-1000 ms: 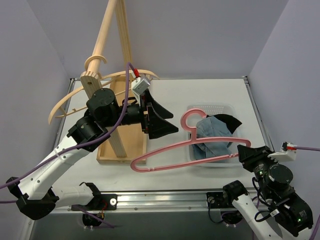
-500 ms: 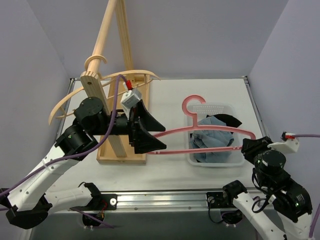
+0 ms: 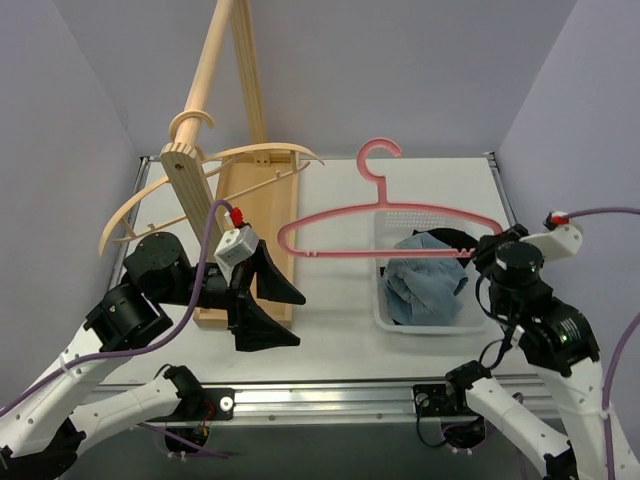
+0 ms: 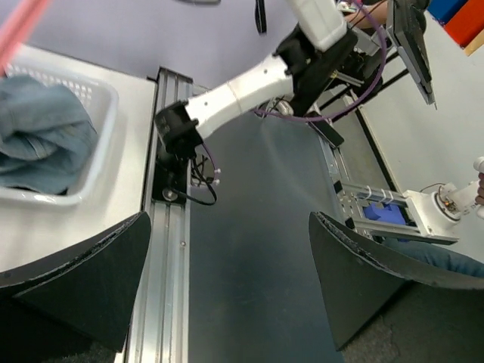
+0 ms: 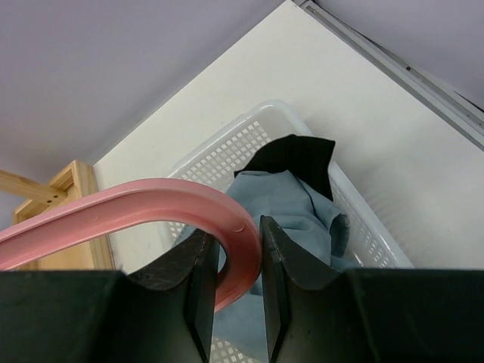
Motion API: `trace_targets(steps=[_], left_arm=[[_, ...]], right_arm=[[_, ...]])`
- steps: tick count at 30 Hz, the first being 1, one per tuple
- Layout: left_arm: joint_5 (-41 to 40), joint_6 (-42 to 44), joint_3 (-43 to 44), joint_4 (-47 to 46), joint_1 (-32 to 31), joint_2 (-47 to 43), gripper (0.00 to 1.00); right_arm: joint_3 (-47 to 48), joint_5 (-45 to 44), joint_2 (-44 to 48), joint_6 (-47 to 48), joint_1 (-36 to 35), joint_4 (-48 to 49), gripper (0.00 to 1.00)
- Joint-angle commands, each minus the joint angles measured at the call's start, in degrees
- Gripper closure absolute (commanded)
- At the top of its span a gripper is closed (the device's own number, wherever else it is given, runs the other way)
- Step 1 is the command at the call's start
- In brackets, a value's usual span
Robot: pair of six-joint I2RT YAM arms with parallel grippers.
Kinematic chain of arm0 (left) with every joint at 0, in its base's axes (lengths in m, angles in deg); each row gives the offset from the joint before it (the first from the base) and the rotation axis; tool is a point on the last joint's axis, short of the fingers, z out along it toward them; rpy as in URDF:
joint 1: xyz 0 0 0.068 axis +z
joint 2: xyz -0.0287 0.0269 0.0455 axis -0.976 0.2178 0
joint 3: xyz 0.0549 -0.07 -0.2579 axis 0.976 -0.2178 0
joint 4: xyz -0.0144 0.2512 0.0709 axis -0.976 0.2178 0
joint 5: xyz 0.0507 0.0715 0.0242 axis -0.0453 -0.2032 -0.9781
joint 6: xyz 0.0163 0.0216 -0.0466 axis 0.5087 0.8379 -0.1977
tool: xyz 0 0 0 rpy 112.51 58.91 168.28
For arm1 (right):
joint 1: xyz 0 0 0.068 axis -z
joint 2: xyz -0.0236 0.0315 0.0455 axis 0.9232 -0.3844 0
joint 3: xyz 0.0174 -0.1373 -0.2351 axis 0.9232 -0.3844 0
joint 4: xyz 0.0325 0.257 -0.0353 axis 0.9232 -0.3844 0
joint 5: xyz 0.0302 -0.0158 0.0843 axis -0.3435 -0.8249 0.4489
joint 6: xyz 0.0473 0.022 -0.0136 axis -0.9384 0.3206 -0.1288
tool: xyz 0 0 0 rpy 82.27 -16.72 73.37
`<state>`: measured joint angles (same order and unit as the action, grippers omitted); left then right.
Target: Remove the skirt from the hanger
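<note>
Right gripper (image 5: pixel 231 261) is clamping the bare pink hanger (image 3: pixel 400 213) by its end; skirt (image 3: pixel 425 282) is lying in the basket (image 3: pixel 381 305) just beneath it. Left gripper (image 3: pixel 268 305) is hanging wide open, well apart.

The white table (image 3: pixel 340 300) bears a white mesh basket (image 3: pixel 425 222) and a wooden rack's base (image 3: pixel 250 200).

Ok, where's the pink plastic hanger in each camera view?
Top external: pink plastic hanger, centre-right, over the white mesh basket's far side.
Left wrist: only a pink sliver in the top-left corner.
Right wrist: curves in from the left, clamped between the right fingers.
Shared landmark: the basket holding the blue denim skirt, seen in all three.
</note>
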<state>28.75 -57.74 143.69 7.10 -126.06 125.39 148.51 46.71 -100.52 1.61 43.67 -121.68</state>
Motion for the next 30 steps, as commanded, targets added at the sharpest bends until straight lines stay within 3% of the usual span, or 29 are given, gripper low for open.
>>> trace_targets(steps=[1, 11, 19, 30], left_arm=[[1.5, -1.2, -3.7, -1.0, 0.2, -2.0, 0.06], [1.4, -3.1, -9.2, -3.4, 0.2, -6.9, 0.06], [-0.5, -8.4, -15.8, -9.6, 0.1, -12.7, 0.06], [-6.0, -9.0, -16.2, 0.9, 0.2, -9.9, 0.06]], right_arm=[[3.4, -5.0, -6.3, -0.5, -0.4, 7.4, 1.00], [7.2, -7.1, -22.1, 2.3, -0.4, 19.0, 1.00], [18.1, -8.9, -36.0, 3.6, -1.1, 22.0, 1.00], [27.8, -15.1, -46.7, 4.2, -9.0, 27.0, 1.00]])
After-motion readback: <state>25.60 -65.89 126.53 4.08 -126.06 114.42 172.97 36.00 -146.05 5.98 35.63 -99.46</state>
